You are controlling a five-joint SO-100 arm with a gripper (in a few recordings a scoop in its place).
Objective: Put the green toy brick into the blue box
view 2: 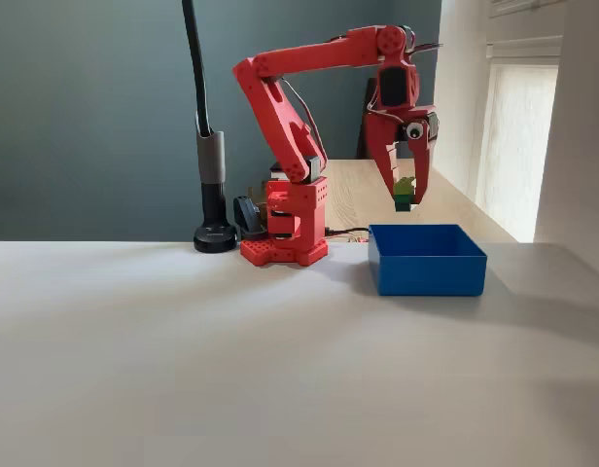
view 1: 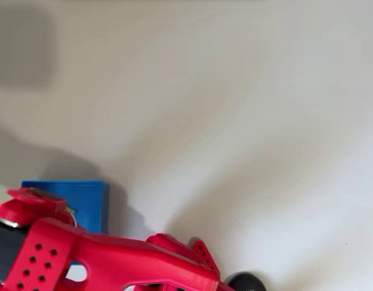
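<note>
The blue box (view 2: 427, 261) sits on the white table (view 2: 183, 370), right of the arm's base in the fixed view. The red arm reaches over it, gripper (view 2: 405, 199) pointing down, clenched on the green toy brick (view 2: 404, 193) above the box. The brick looks light, stiff and slick, best pinched across its flat sides.

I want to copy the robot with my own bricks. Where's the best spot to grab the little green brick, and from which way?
Grab it by its two flat sides, coming straight down from above. In the fixed view the red gripper points downward and pinches the green brick that way between its fingers, hanging over the blue box. Flat sides probably slip less than the bumpy top.
</note>
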